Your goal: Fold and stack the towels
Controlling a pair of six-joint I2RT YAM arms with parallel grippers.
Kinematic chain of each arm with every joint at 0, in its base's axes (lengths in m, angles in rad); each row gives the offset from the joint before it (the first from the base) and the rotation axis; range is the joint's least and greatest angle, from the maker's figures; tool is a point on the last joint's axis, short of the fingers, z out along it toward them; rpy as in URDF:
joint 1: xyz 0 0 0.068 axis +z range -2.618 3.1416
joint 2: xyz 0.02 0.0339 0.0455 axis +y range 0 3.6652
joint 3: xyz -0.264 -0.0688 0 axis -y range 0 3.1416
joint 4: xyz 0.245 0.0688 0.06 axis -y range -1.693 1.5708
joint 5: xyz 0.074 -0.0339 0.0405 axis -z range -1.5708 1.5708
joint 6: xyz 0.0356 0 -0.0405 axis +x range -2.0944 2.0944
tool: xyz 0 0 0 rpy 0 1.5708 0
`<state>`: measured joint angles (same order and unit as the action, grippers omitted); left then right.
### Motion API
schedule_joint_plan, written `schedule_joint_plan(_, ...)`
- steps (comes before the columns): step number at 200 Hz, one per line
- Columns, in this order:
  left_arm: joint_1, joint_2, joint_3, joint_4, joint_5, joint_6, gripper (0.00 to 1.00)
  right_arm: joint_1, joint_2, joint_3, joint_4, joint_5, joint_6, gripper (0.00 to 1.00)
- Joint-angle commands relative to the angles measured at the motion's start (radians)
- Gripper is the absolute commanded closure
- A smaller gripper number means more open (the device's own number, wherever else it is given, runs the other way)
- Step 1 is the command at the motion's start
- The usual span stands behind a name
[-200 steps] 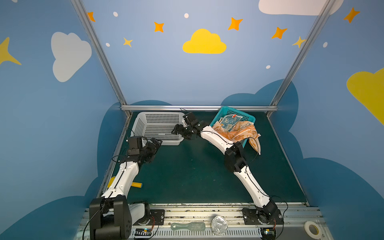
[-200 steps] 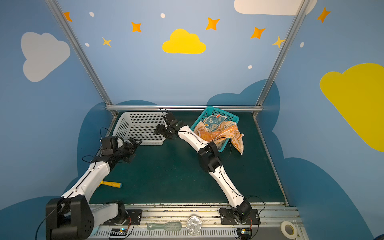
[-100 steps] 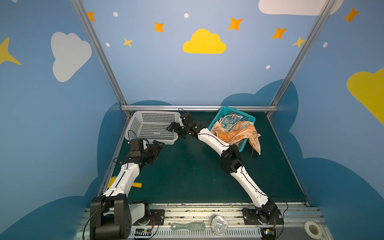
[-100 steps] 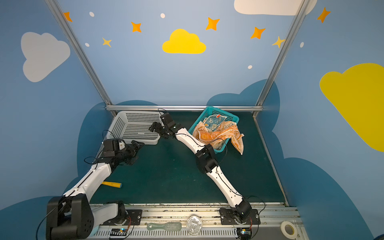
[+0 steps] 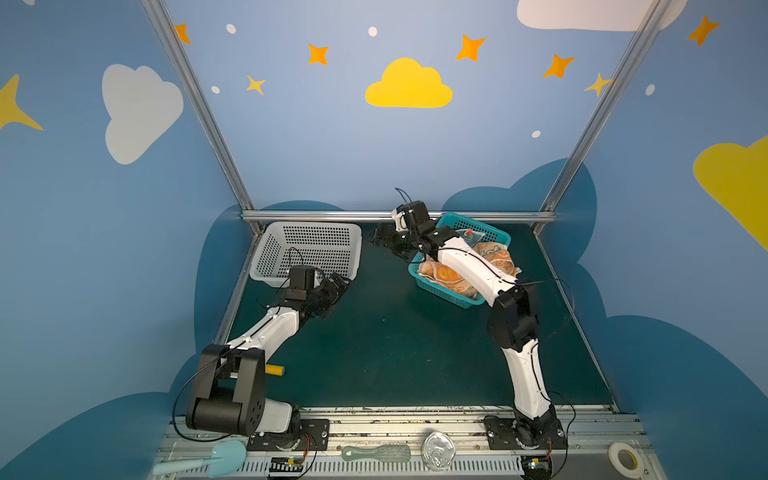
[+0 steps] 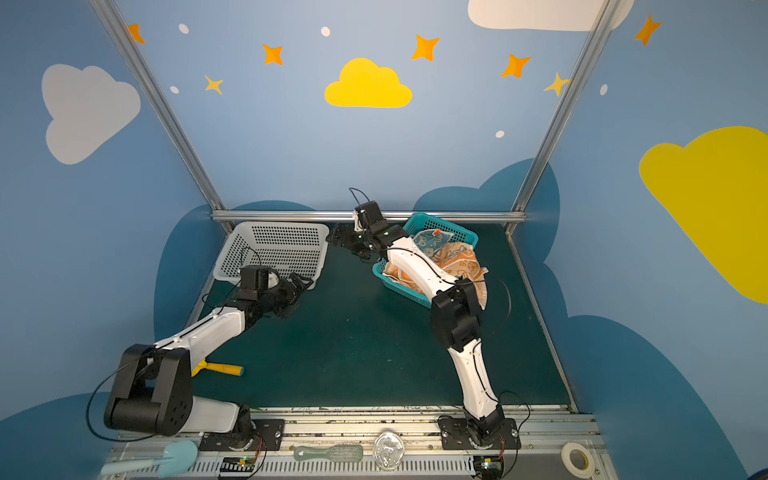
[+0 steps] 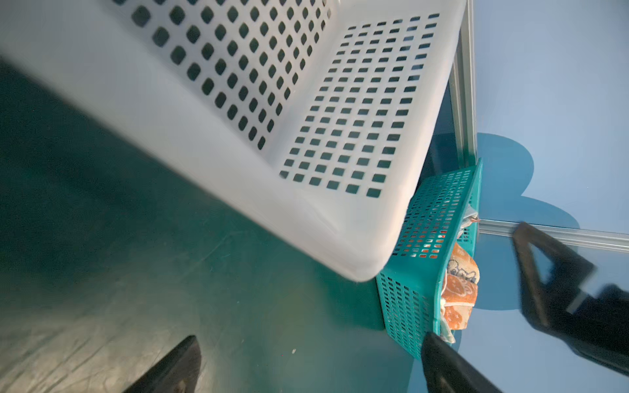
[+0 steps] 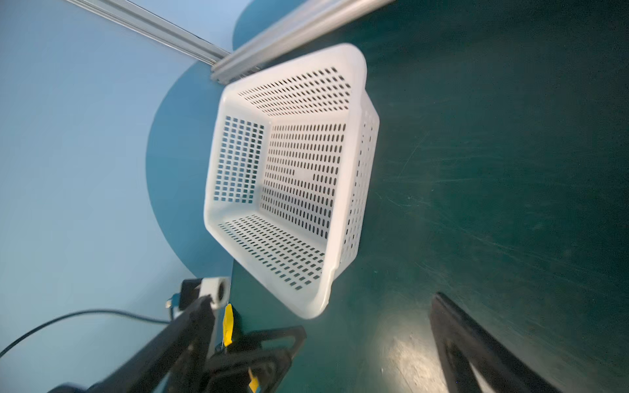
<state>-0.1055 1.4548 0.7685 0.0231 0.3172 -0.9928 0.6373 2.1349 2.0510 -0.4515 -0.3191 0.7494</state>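
The towels (image 5: 496, 257) (image 6: 461, 262) lie crumpled in a teal basket (image 5: 453, 300) (image 6: 399, 283) at the back right, with orange rabbit prints on top and a blue one behind. My right forearm crosses over them. An orange towel (image 7: 459, 289) hangs over the teal basket (image 7: 408, 299) rim in the left wrist view. My right gripper (image 5: 380, 241) (image 6: 340, 239) (image 8: 369, 314) is open and empty, above the mat between the two baskets. My left gripper (image 5: 338, 284) (image 6: 301, 282) (image 7: 309, 340) is open and empty, just off the white basket's near right corner.
An empty white perforated basket (image 5: 311, 245) (image 6: 274, 249) (image 7: 238, 170) (image 8: 354, 170) stands at the back left against the frame rail. A yellow-handled tool (image 5: 274, 370) (image 6: 224, 369) lies near the left arm's base. The dark green mat (image 5: 395, 353) is bounded by blue walls.
My right gripper has drawn back to the right, away from the white basket's corner, and opened a little wider. Its elbow swung right. The left gripper has shifted slightly right.
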Motion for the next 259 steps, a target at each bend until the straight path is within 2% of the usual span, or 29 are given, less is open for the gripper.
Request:
schedule_joint_plan(1, -0.002, 0.046, 0.032, 0.049, -0.066, -0.013, 0.0, -0.009, -0.11, -0.084, -0.044, 0.018, -0.093, 0.02)
schedule_joint_plan(27, 0.005, 0.063, 0.062, 0.025, -0.151, 0.0, 0.0, -0.029, -0.223, -0.188, -0.077, 0.026, -0.136, 0.02)
schedule_joint_plan(56, 0.031, 0.095, 0.093, 0.031, -0.169, -0.002, 0.0, -0.035, -0.307, -0.264, -0.115, 0.04, -0.185, 0.02)
schedule_joint_plan(78, 0.057, 0.126, 0.097, 0.071, -0.173, -0.024, 0.0, -0.037, -0.353, -0.338, -0.094, 0.031, -0.176, 0.02)
schedule_joint_plan(138, 0.1, 0.201, 0.159, 0.083, -0.188, -0.018, 0.0, -0.028, -0.359, -0.436, -0.056, 0.002, -0.16, 0.02)
schedule_joint_plan(187, 0.133, 0.273, 0.197, 0.115, -0.157, -0.026, 0.0, 0.008, -0.252, -0.376, -0.057, -0.029, -0.154, 0.02)
schedule_joint_plan(221, 0.132, 0.321, 0.223, 0.143, -0.139, -0.039, 0.0, 0.035, -0.116, -0.216, -0.097, -0.034, -0.154, 0.02)
schedule_joint_plan(259, 0.149, 0.288, 0.221, 0.119, -0.14, -0.018, 0.0, 0.049, 0.031, -0.043, -0.123, -0.046, -0.14, 0.02)
